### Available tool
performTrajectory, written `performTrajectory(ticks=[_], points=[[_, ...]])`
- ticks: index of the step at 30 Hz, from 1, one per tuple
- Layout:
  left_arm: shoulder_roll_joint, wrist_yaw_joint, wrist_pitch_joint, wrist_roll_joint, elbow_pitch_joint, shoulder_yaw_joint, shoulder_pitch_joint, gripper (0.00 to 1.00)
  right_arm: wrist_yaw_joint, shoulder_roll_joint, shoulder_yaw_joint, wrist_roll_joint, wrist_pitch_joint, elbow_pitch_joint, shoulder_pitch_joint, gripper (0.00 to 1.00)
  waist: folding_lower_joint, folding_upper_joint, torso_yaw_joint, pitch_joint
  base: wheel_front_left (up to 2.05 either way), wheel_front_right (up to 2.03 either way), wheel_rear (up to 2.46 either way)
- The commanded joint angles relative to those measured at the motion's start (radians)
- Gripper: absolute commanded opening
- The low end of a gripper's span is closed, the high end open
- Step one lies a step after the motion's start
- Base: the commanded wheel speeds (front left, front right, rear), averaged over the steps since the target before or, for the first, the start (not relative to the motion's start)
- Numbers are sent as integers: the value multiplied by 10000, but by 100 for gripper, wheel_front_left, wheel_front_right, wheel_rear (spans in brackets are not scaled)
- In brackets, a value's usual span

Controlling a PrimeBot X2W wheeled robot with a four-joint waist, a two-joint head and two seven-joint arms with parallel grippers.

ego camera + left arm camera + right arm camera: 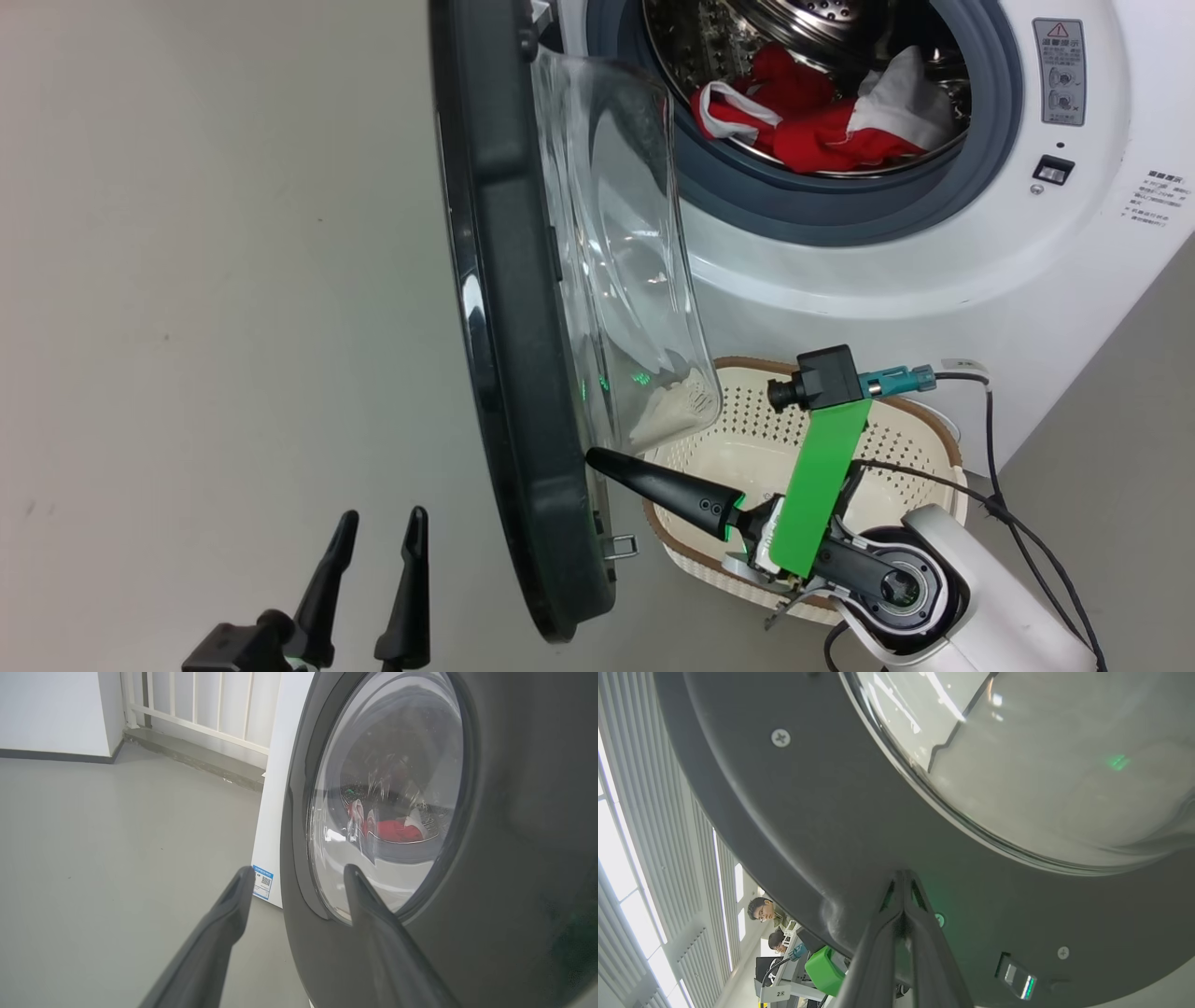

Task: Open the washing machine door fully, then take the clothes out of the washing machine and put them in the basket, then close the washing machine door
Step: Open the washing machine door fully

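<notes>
A smooth grey floor (187,280) is stretching away to a white slatted railing (205,704), while two people (762,909) are being lit by bright ceiling lights.

Black tapered fingers (665,487), white forearm (976,569)

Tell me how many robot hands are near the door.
2. The left hand, open, is beside the door, on its outer side; the right hand, shut, points at its inner rim.
</notes>
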Motion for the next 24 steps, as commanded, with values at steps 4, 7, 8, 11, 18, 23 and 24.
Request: performTrajectory(ticks=[4,7,8,11,18,23,24], points=[[81,67,-120,95,-292,362,-111,100,77,241,62,-349,-307,-169,-35,27,0,0,-24,-31,0,0,0],[81,48,-120,101,-251,342,-145,100,77,163,34,-468,-534,-110,29,44,0,0,-42,-48,0,0,0],[81,41,-120,104,-234,335,-159,100,77,124,36,-515,-618,-88,57,50,0,0,-47,-55,0,0,0],[81,9,-120,116,-187,301,-208,100,77,0,29,-665,-961,-3,159,100,0,0,-65,-82,0,0,0],[81,-81,-120,176,-82,273,-257,100,77,-331,111,-806,-1720,217,514,100,0,0,-130,-179,0,0,0],[81,-111,-120,186,-55,337,-295,100,77,-627,147,-913,-2341,404,739,100,0,0,-261,-160,0,0,0],[81,-124,-120,183,-52,346,-302,100,77,-689,156,-947,-2485,461,782,100,0,0,-288,-157,0,0,0]])
